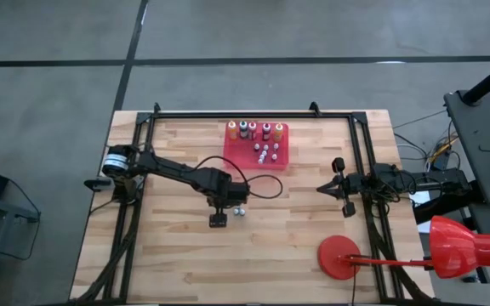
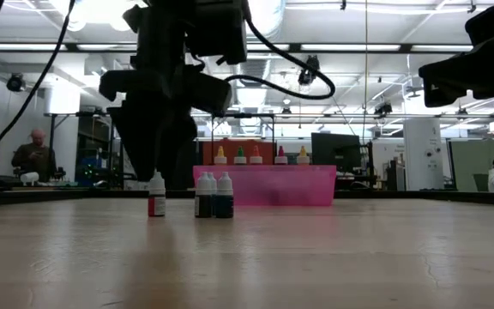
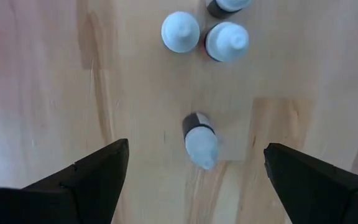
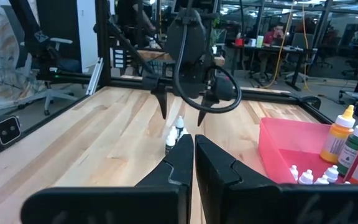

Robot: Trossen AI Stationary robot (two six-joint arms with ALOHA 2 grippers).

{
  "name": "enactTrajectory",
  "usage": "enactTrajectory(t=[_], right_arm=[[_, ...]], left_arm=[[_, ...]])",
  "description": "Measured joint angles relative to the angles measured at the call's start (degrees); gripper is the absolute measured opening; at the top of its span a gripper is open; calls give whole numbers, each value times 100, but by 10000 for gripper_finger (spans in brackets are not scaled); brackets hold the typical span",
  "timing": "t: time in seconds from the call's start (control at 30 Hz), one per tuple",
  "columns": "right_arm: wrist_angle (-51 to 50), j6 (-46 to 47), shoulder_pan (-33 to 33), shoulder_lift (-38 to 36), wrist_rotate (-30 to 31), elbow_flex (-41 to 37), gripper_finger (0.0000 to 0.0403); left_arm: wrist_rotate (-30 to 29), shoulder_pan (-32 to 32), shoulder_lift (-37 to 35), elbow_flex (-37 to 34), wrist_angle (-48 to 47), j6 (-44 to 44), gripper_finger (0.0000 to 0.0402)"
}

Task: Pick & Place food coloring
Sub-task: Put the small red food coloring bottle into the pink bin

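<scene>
Hovering straight above the table with jaws spread wide and empty, the left gripper (image 3: 194, 180) brackets one upright food coloring bottle (image 3: 199, 140), its long axis vertical; three bottles (image 3: 205, 36) stand just beyond. The shut right gripper (image 1: 324, 188) waits well apart.

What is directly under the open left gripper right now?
Under the left gripper, a small bottle stands alone on the bare table, between the open fingers. Two white-capped bottles stand beyond; a third is cut off.
</scene>
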Motion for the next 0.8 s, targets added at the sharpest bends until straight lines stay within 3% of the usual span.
enactTrajectory(t=[0.6, 0.8], right_arm=[[-2, 0, 0, -2, 3, 1, 8], [-2, 0, 4, 0, 2, 0, 8]], left_arm=[[-15, -118, 0, -421, 512, -21, 342], [-21, -116, 0, -464, 577, -106, 315]])
